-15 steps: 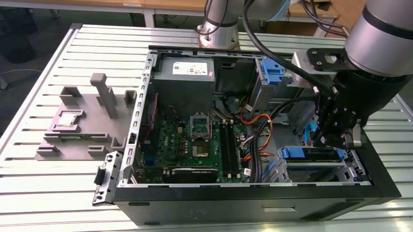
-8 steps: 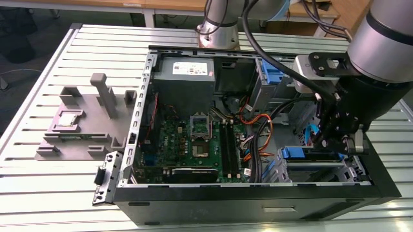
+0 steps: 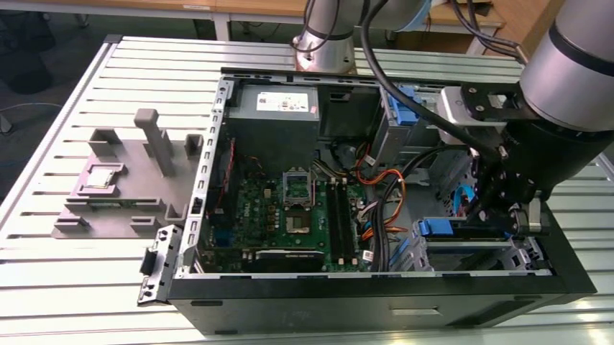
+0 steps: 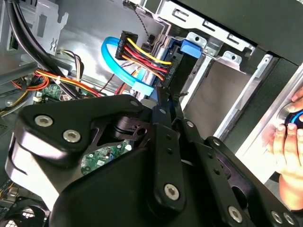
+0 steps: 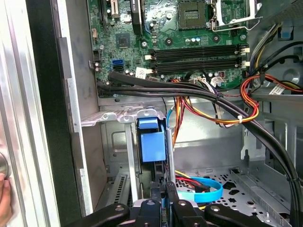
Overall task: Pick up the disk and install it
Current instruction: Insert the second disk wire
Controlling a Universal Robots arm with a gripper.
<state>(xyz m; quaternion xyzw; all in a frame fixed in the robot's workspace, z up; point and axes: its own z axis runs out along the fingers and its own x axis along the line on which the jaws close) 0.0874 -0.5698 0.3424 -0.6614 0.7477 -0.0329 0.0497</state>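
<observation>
The disk [image 5: 152,142] stands on edge in the drive cage at the case's front corner, its blue carrier facing the first wrist view. In the exterior view the disk [image 3: 445,228] shows as a blue patch at the lower right of the open computer. My gripper [image 5: 165,190] is shut on the disk's edge, fingers pressed together around it. In the second wrist view my gripper [image 4: 164,101] meets the disk [image 4: 188,49] just below a black connector with coloured wires. My gripper [image 3: 491,215] hangs from the arm over the cage.
The open computer case [image 3: 384,287] lies on a slatted table [image 3: 77,287]. Black and orange cable bundles [image 5: 213,97] cross the motherboard [image 5: 189,28] just beyond the cage. A blue flat cable [image 5: 208,189] loops beside the cage. A person's hand [image 4: 289,142] shows at the edge of both wrist views.
</observation>
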